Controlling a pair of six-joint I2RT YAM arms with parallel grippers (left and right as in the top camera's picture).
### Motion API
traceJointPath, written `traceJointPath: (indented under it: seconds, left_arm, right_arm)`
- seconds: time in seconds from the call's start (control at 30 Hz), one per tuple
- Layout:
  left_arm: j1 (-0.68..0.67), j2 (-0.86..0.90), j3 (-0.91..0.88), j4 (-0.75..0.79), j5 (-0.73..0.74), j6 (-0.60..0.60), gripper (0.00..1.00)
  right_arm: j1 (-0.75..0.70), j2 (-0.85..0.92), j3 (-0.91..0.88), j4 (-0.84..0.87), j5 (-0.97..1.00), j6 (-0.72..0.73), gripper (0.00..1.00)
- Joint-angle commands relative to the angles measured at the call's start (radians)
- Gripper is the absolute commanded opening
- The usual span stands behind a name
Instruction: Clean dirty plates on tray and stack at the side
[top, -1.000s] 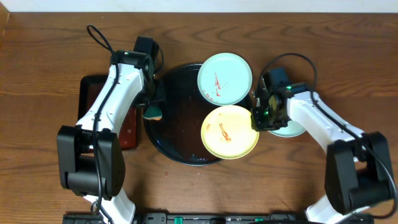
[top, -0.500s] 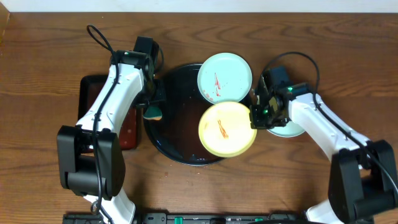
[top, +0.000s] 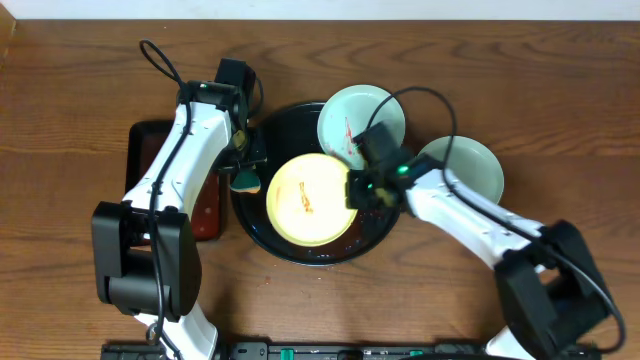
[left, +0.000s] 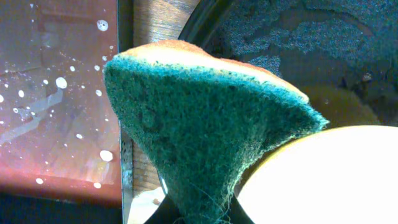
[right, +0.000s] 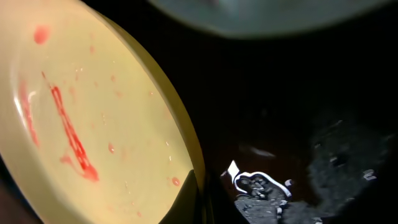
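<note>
The round black tray (top: 281, 126) holds a pale yellow plate (top: 309, 200) with a red sauce smear at its middle. A mint plate (top: 358, 118) with red streaks sits on the tray's far right rim. Another mint plate (top: 467, 166) lies on the wood to the right. My right gripper (top: 356, 190) is shut on the yellow plate's right rim; in the right wrist view the plate (right: 93, 118) tilts up from the tray (right: 298, 112). My left gripper (top: 244, 170) hangs over the tray's left edge, shut on a green-and-orange sponge (left: 205, 124).
A smaller rectangular tray (top: 150, 175) with a wet reddish surface lies left of the round tray, under the left arm. Bare wood-grain tabletop (top: 560, 110) stretches to the right and behind.
My right gripper has shut on the yellow plate's rim and pulled it left to the tray's middle, uncovering the mint plate on the table. The left arm has not moved.
</note>
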Motion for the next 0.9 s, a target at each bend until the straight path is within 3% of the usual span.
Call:
traceJointPath:
  seconds: [0.0, 0.17, 0.27, 0.33, 0.37, 0.43, 0.6, 0.87]
  left_arm:
    - [0.002, -0.021, 0.014, -0.003, -0.005, 0.009, 0.08]
    - [0.002, -0.021, 0.014, -0.003, -0.005, 0.009, 0.07]
    - [0.002, -0.021, 0.014, -0.003, -0.005, 0.009, 0.07]
    - [0.002, -0.021, 0.014, -0.003, -0.005, 0.009, 0.08]
    - [0.002, -0.021, 0.014, -0.003, -0.005, 0.009, 0.08]
    - [0.002, -0.021, 0.014, -0.003, -0.004, 0.009, 0.07]
    - [-0.001, -0.021, 0.012, -0.01, 0.103, 0.064, 0.07]
    - [-0.001, -0.021, -0.035, -0.01, 0.149, 0.074, 0.08]
  right_arm:
    - [0.038, 0.042, -0.001, 0.001, 0.052, 0.133, 0.01]
    - [0.052, 0.071, -0.001, -0.005, 0.051, 0.141, 0.03]
    - [0.042, 0.071, 0.0, 0.0, 0.051, 0.102, 0.36]
    - [0.032, 0.071, 0.0, 0.001, 0.051, 0.06, 0.48]
    - [0.027, 0.071, 0.0, 0.0, 0.051, 0.042, 0.49]
    - [0.015, 0.071, 0.0, 0.0, 0.047, 0.003, 0.45]
    - [-0.006, 0.072, -0.001, 0.019, 0.047, -0.067, 0.22]
    - [-0.006, 0.108, -0.001, 0.055, 0.031, -0.076, 0.11]
